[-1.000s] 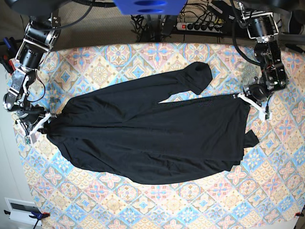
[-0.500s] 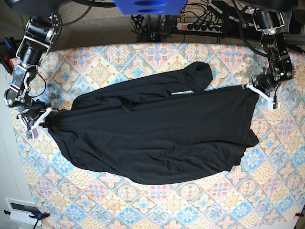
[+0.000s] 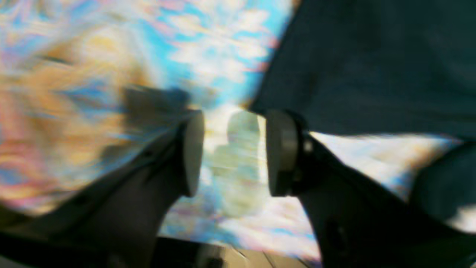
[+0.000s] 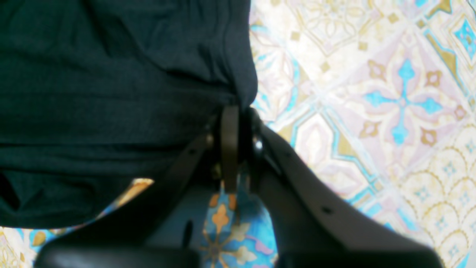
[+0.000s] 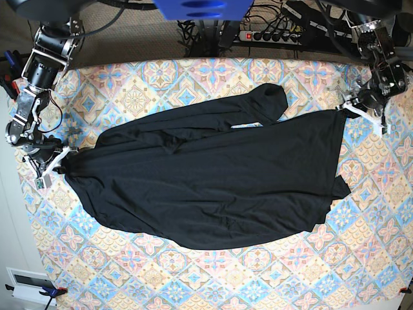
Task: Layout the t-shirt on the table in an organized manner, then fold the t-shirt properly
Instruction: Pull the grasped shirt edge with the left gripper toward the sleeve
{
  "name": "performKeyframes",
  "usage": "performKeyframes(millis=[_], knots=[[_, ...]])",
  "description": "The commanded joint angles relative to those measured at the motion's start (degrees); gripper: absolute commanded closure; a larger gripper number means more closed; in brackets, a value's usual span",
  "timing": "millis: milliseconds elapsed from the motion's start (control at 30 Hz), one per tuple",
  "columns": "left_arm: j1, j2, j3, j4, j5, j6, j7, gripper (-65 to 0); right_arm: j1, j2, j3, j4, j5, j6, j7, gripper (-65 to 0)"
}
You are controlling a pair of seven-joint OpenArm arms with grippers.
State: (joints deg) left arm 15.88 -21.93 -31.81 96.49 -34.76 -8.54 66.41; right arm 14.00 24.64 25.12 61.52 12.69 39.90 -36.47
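The black t-shirt (image 5: 213, 181) lies spread lengthwise across the patterned table (image 5: 193, 278), with one sleeve (image 5: 268, 103) folded over its upper edge. In the base view my left gripper (image 5: 366, 113) is just past the shirt's upper right corner. The blurred left wrist view shows my left gripper (image 3: 234, 119) open, table (image 3: 223, 44) between its pads (image 3: 280, 152), and the t-shirt (image 3: 372, 56) at the right pad's tip, not pinched. At the shirt's left end my right gripper (image 5: 55, 161) is shut. Its wrist view shows the right gripper (image 4: 240, 111) pinching the edge of the t-shirt (image 4: 111, 74).
A power strip (image 5: 271, 35) and cables lie behind the table's far edge. A small white device (image 5: 26, 281) sits off the table's near left corner. Patterned table (image 4: 372, 93) shows bare to the left of my right gripper in the base view.
My left gripper moved right and toward the far edge, drawing the shirt's corner out, then opened and let go. My right gripper shifted slightly and kept its hold.
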Motion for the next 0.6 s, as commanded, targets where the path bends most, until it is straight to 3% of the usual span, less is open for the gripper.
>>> performKeyframes(millis=[0,133,233,433,567], knots=[[1.7,-1.1,-0.8,2.1,-2.6,0.1,-0.5,-30.3,1.2,1.3,0.3,1.0,0.9,0.0,1.2,0.0],[6.3,0.1,-0.2,9.4,-10.9,0.1,-0.6,-31.0,1.2,1.2,0.3,1.0,0.9,0.0,1.2,0.0],[6.6,1.7,3.9,12.6,-13.7,0.1,-0.4,-31.0,1.2,1.2,0.3,1.0,0.9,0.0,1.2,0.0],[3.2,4.0,16.6,14.9,-12.9,0.1,-0.8,-31.0,1.2,1.2,0.3,1.0,0.9,0.0,1.2,0.0],[0.6,6.1,22.9,14.9,-6.2,0.1,-0.8,-31.0,1.2,1.2,0.3,1.0,0.9,0.0,1.2,0.0]])
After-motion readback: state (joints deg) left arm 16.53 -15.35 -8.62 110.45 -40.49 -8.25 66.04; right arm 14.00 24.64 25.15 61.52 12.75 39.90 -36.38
